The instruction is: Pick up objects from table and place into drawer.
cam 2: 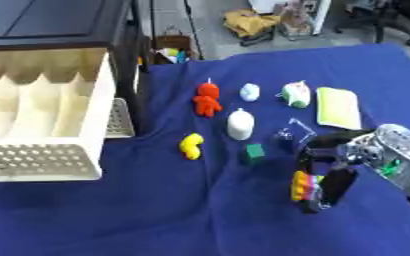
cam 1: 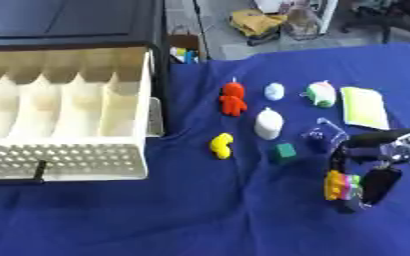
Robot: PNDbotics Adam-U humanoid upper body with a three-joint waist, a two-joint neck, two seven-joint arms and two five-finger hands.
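Multicoloured block toy [cam 1: 338,185] lower right of frame, on blue-clothed bench [cam 1: 200,220], between right robot hand's open fingers, not yet gripped. Could slip mid-carry: drawer [cam 1: 64,125] far off at left, red figure [cam 1: 233,98] and yellow piece [cam 1: 221,145] between.

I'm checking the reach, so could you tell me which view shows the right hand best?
The right eye view: the right hand shows with its wrist, fingers open around the multicoloured block. The left eye view cuts off the wrist at the picture's edge, though the fingers still show.
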